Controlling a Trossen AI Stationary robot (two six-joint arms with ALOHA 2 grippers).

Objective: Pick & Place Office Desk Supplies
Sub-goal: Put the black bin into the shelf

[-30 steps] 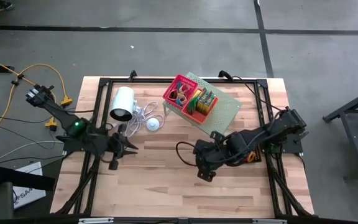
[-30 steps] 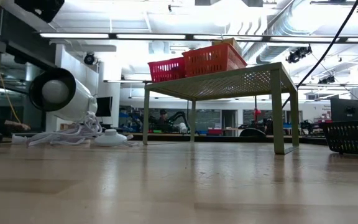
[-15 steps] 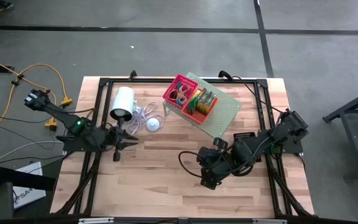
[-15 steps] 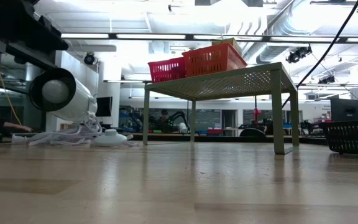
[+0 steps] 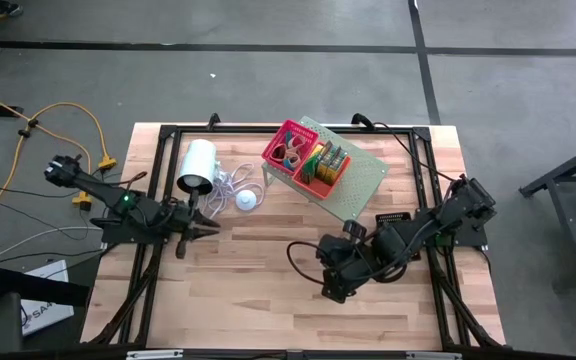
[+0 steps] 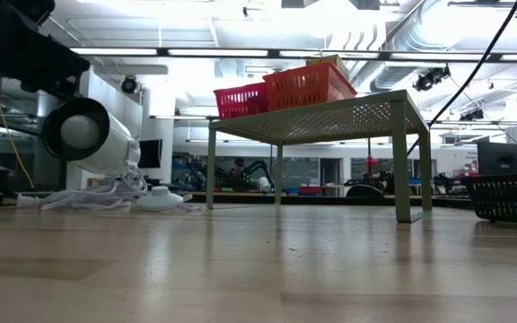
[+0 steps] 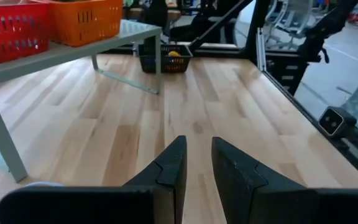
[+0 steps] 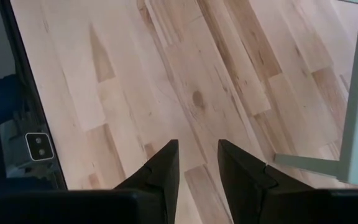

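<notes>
A pink-red mesh basket (image 5: 288,147) and an orange-red one (image 5: 325,165), both filled with small colourful supplies, stand side by side on the pale green shelf (image 5: 360,180). A black mesh basket (image 5: 395,218) sits on the table to the shelf's right; the left wrist view shows something yellow inside the black basket (image 7: 163,59). My left gripper (image 5: 203,222) hovers near the table's left side, open, pointing almost level toward the right. My right gripper (image 5: 333,287) hangs over the table's middle, open, slanting down. Nothing lies between either pair of fingers.
A white cylinder (image 5: 196,167) with a coiled white cord and a round puck (image 5: 246,200) lies at the far left, just beyond my left gripper. Bare wood stretches across the middle and near half of the table (image 5: 268,300). A black frame runs around the table's edges.
My left gripper has sunk and tipped up toward level, drawing back slightly toward the table's left and far side. My right arm has shifted a little toward the near edge, uncovering the black basket, then kept still. Neither gripper has changed its opening.
</notes>
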